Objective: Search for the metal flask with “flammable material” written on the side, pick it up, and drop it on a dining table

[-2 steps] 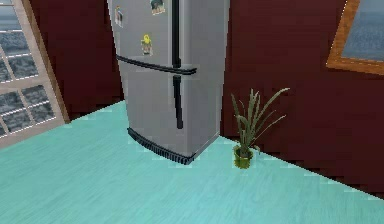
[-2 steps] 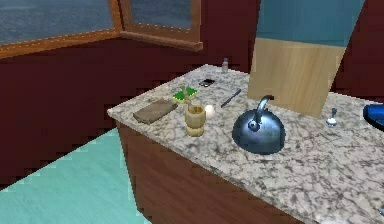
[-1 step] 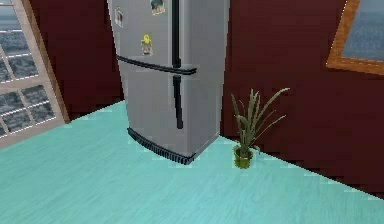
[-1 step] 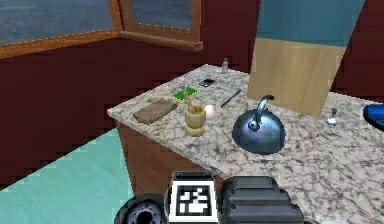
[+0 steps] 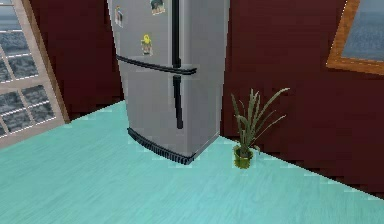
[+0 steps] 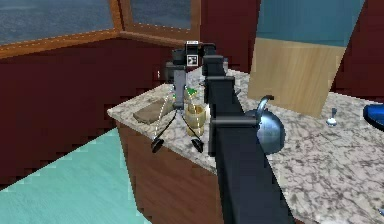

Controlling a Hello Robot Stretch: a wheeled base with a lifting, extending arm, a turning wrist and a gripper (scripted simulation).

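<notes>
In the arm side view my arm (image 6: 235, 150) reaches out over a stone-topped counter (image 6: 320, 160). The gripper (image 6: 178, 146) hangs at the counter's near left corner, its thin fingers (image 6: 159, 138) pointing down. Right behind it a small yellowish object (image 6: 197, 116) with a green bit on top stands on the counter, and a flat brown dish-like thing (image 6: 149, 113) lies to its left. I cannot tell whether the gripper holds anything. A grey metal vessel with a curved handle (image 6: 270, 127) stands just right of the arm.
A tan and teal panel (image 6: 295, 65) leans against the wall behind the counter, with a small pale item (image 6: 331, 119) and a blue thing (image 6: 375, 113) at the right. Ahead, a grey fridge (image 5: 170, 75) stands against dark red walls beside a potted plant (image 5: 245, 130) and a window (image 5: 20, 80), on teal floor (image 5: 100, 185).
</notes>
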